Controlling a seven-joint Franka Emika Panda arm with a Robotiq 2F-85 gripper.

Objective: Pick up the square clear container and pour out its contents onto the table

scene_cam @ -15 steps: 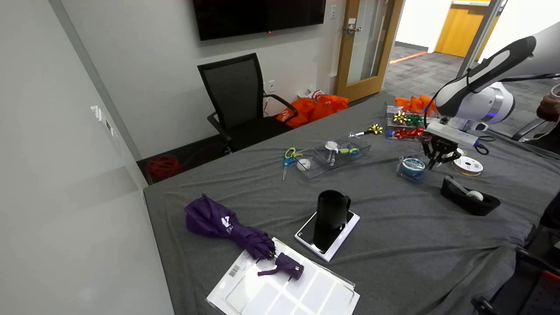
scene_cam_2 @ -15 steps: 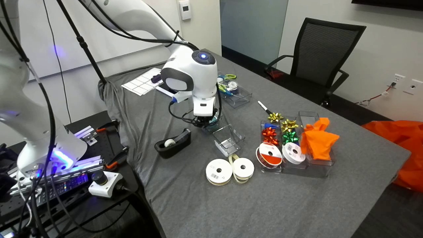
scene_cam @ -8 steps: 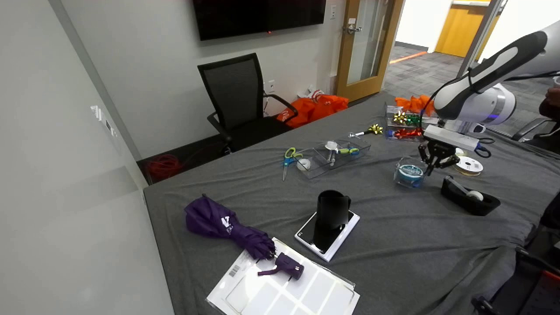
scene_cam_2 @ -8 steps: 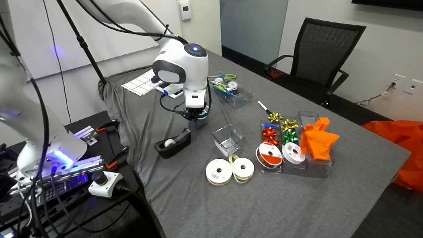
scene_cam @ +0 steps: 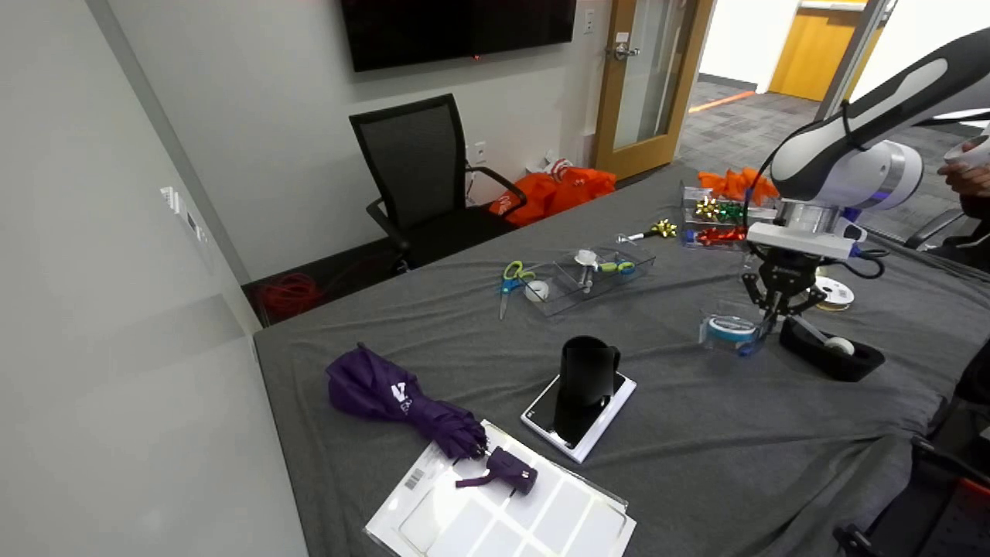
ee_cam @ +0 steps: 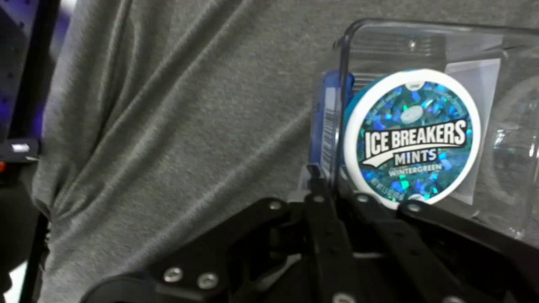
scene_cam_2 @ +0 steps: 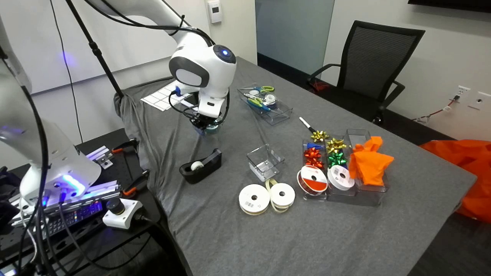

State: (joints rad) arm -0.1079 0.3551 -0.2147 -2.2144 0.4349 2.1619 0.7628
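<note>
The square clear container (ee_cam: 379, 46) is held by one wall between the fingertips of my gripper (ee_cam: 330, 185). It also shows in both exterior views, with a bluish tint (scene_cam: 705, 333) (scene_cam_2: 199, 130). It seems a little above the dark grey table cloth (scene_cam: 696, 449); the exact gap is hard to tell. Its contents show as a round teal and white mint tin (ee_cam: 417, 139) and a blue item with a barcode label (ee_cam: 328, 118) against the gripped wall. My gripper is above the container's edge in both exterior views (scene_cam: 769, 309) (scene_cam_2: 203, 122). The fingertips partly hide the wall.
A black tape dispenser (scene_cam: 831, 348) stands close by. A divided clear tray with scissors (scene_cam_2: 276, 115) and another clear square box (scene_cam_2: 265, 163) are on the table. A black mug (scene_cam: 588, 371), a purple umbrella (scene_cam: 402, 398) and ribbon spools (scene_cam_2: 254, 198) lie farther off.
My gripper has carried the container away from the other clear square box, leftward in an exterior view and slightly downward in an exterior view. The container's angle to the camera has changed, showing it more side-on.
</note>
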